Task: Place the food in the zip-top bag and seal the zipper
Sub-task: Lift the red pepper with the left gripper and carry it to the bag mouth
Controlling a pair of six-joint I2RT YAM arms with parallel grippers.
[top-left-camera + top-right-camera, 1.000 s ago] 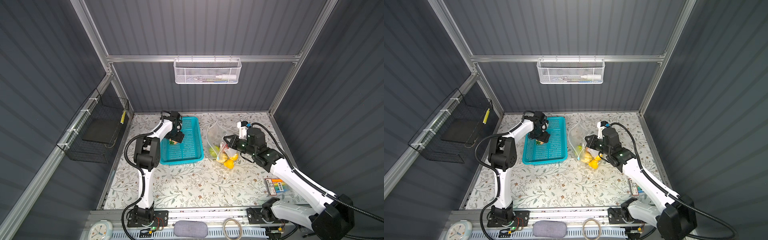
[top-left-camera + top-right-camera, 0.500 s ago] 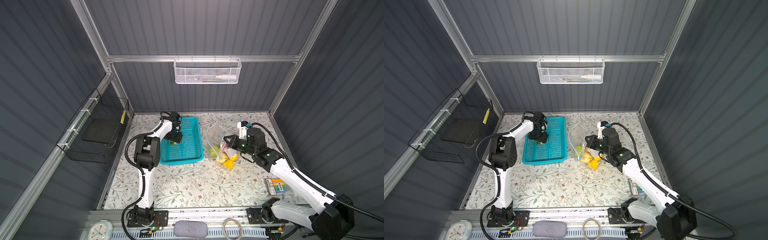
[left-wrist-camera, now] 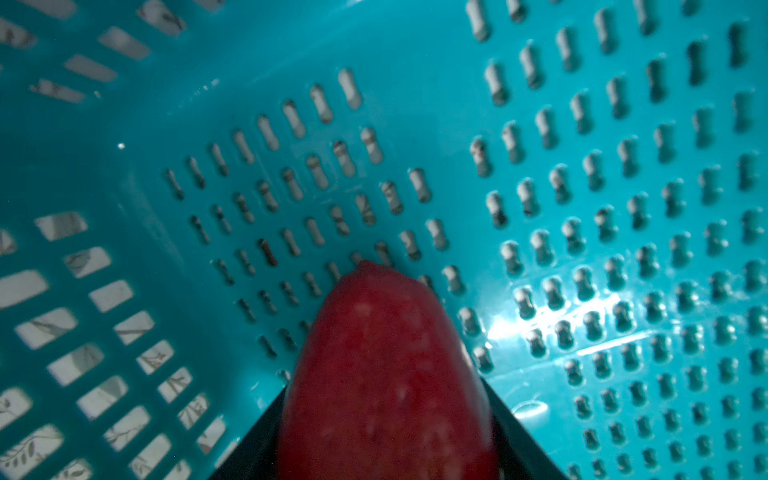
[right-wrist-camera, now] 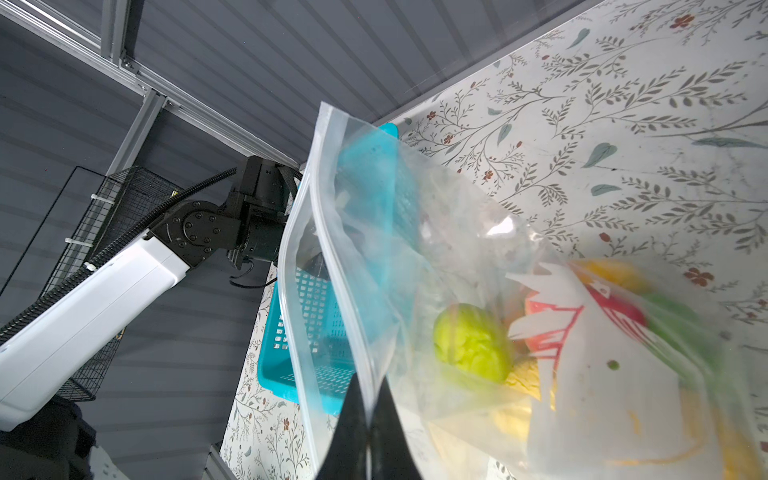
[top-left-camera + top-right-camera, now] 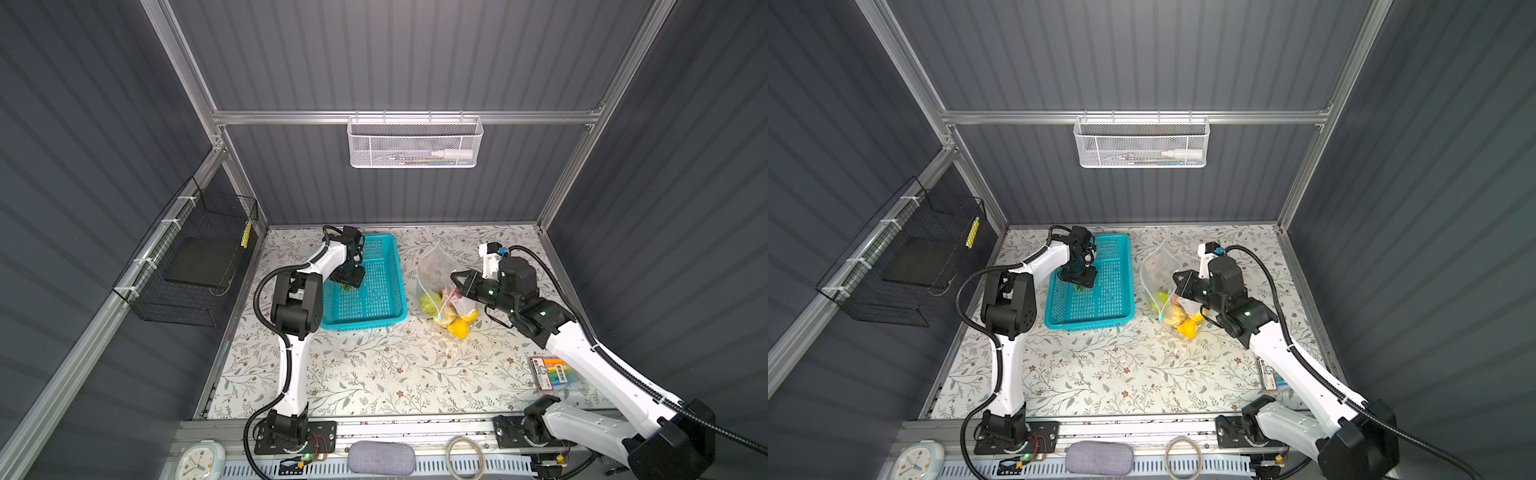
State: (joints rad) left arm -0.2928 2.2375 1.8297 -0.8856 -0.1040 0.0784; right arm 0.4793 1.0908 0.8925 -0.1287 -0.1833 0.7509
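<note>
**Well, one arm in the basket (image 5: pixel 400 286), one on the bag (image 5: pixel 434 266)**

The left arm bends down into the basket, with the left gripper (image 5: pixel 348 283) straddling a red toy fruit (image 3: pixel 386 374). Clamped or not, I cannot tell. The right arm stretches inward, its right gripper (image 4: pixel 368 415) pinched together on the bag's edge. More fruit (image 5: pixel 458 328) lies inside it.

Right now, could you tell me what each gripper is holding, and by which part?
Right gripper pinches the bag by its mouth edge. Left gripper has red food between its jaws; whether it grips cannot be told.
</note>
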